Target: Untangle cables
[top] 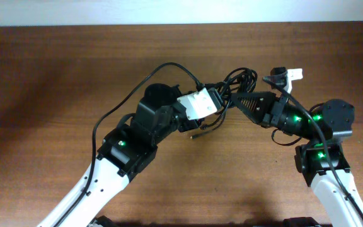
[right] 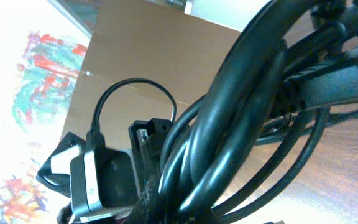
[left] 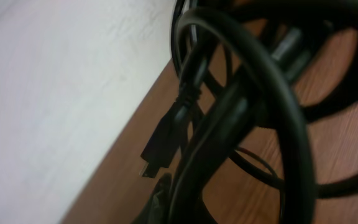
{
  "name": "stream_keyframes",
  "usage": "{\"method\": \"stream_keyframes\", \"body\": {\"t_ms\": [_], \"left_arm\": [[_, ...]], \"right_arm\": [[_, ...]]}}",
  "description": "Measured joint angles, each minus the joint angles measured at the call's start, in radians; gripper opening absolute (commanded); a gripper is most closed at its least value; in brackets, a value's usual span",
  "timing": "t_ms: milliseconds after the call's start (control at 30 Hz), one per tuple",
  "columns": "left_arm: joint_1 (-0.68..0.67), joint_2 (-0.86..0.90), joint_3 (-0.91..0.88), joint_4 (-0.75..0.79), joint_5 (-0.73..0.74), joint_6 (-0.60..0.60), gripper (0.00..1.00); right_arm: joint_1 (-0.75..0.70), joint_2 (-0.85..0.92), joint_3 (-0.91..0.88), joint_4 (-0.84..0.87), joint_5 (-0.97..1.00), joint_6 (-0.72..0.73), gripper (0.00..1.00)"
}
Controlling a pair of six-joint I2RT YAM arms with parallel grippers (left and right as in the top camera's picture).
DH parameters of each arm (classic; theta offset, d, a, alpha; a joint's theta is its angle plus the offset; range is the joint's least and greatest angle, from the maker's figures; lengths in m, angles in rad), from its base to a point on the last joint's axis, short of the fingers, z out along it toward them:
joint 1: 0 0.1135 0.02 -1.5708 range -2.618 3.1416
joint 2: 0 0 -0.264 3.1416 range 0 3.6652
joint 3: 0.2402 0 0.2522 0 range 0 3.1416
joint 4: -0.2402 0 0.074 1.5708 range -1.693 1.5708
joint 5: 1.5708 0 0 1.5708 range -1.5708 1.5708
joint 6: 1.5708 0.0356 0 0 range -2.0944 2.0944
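Cables [top: 239,82] tangled; left jaws, right jaws both clenched on them, contact hidden behind loops.

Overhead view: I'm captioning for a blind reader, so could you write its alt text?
A tangled bundle of thin black cables is gripped from both sides over a brown wooden table; the left fingers and right fingers are shut on it. A loose plug end shows just below.

Brown wood-grain table [top: 49,82]; white wall [top: 169,9] along its far edge. Rt wrist view, bkgd: brown cardboard-like panel [right: 160,56], w/ blurred surface splashed red/green/blue [right: 30,74] just left of it.
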Motion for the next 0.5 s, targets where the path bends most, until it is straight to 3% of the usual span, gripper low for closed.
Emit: {"method": "stream_keyframes", "body": {"t_ms": [167,200,267,500], "left_arm": [[-0.009,0.0,0.0,0.002,-0.026,-0.107,0.01],[-0.009,0.0,0.0,0.002,-0.026,-0.115,0.16],[-0.009,0.0,0.0,0.009,-0.042,-0.13,0.67],[0.029,-0.031,-0.001,0.022,-0.19,-0.219,0.8]], "right_arm": [[0.0,0.0,0.0,0.005,-0.017,-0.061,0.04],[0.0,0.001,0.0,0.005,-0.02,-0.072,0.04],[0.0,0.0,0.0,0.007,-0.031,-0.086,0.04],[-0.004,0.0,0.0,0.017,-0.05,-0.115,0.04]]}}
